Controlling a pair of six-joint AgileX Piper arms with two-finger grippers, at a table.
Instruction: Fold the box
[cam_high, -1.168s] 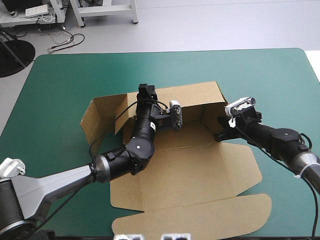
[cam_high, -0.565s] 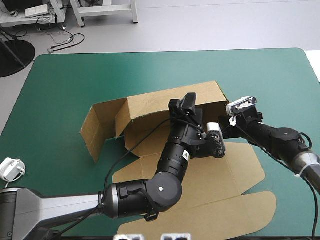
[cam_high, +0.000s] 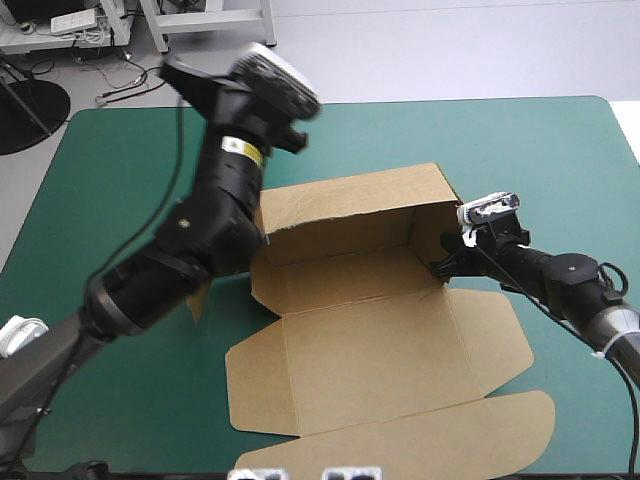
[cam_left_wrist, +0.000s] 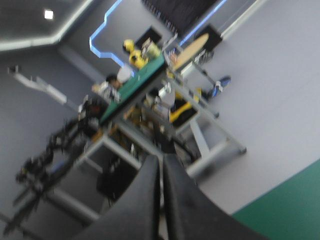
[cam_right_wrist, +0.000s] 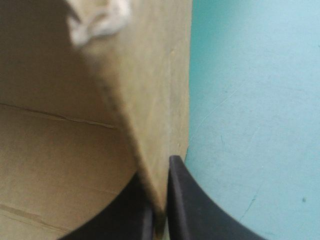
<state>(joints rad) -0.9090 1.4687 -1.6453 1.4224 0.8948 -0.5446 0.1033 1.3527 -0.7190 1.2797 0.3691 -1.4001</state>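
Note:
The brown box (cam_high: 370, 345) lies in the middle of the table, its back wall (cam_high: 350, 205) upright and its lid flat toward the near edge. My right gripper (cam_high: 445, 263) is shut on the box's right wall, and the right wrist view shows the board's edge (cam_right_wrist: 150, 125) between its black fingers (cam_right_wrist: 192, 205). My left gripper (cam_high: 180, 72) is raised high over the table's far left, away from the box. Its fingers (cam_left_wrist: 142, 200) meet in a pointed arch with nothing between them, facing the room.
The teal-green cover (cam_high: 520, 150) shows on every side of the box. The lid's rounded front flap (cam_high: 430, 440) reaches close to the table's near edge. The left arm's body hangs over the box's left side wall and hides most of it.
The left arm swung up out of the box to high above the table's far left, and its fingers closed. The right gripper kept its hold on the right wall.

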